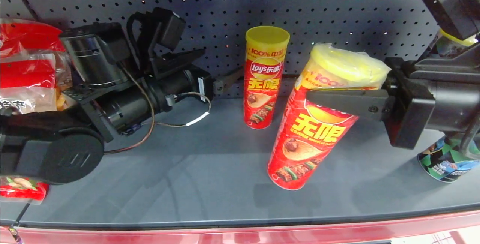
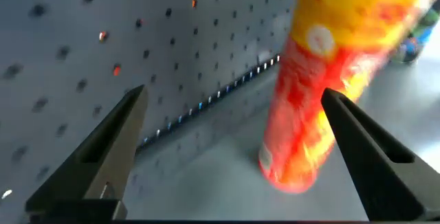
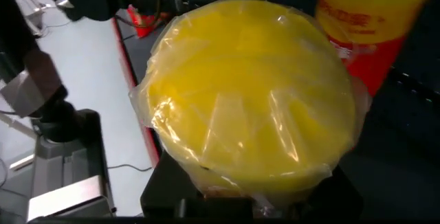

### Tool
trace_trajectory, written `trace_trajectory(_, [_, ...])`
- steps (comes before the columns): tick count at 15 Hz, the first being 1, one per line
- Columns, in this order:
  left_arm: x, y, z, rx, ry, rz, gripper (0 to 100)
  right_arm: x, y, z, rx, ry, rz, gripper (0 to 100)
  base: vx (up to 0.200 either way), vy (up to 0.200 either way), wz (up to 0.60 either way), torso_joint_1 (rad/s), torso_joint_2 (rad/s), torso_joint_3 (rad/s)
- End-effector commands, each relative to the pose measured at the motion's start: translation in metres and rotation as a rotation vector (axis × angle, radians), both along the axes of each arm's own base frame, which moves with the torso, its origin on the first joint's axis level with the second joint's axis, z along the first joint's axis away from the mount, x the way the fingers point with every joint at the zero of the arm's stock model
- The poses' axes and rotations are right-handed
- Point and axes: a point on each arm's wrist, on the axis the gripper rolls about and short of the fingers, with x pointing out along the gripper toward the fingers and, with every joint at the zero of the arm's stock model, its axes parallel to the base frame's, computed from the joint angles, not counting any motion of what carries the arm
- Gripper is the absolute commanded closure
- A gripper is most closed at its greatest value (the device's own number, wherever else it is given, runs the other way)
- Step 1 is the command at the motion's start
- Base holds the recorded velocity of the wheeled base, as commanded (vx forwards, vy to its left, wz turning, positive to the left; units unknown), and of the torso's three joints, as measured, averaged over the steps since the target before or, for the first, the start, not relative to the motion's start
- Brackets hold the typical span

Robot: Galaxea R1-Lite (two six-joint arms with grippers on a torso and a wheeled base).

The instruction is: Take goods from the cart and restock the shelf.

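My right claw is closed on the tilted chip can, high up just under its yellow lid. The lid is wrapped in loose plastic film. The can leans with its base toward the front of the shelf; I cannot tell whether the base touches the shelf or hangs just above it.

My left claw is spread wide and empty, just beside the upright can that stands at the pegboard.

I judge the grip the main worry: so near the top, with film close to my fingers, the can may slip or swivel. If I let go while it leans, it will likely topple and roll toward the shelf's front lip. Straightening it carelessly could knock the upright can, and so could a twitch of my left claw. My right arm also crowds the dark printed can.
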Motion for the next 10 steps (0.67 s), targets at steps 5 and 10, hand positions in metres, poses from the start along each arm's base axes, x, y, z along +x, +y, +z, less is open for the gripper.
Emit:
trace_trajectory(5, [0.002,-0.051,-0.006,-0.074,0.056,-0.052,0,-0.003,-0.022,0.006,0.004,-0.005,-0.071,100,0.000,0.000,0.00,0.000,0.00,0.000])
trace_trajectory(10, [-0.009,-0.040,0.003,-0.088,0.043,-0.037,0,-0.005,-0.021,0.003,-0.002,0.004,-0.063,100,0.000,0.000,0.00,0.000,0.00,0.000])
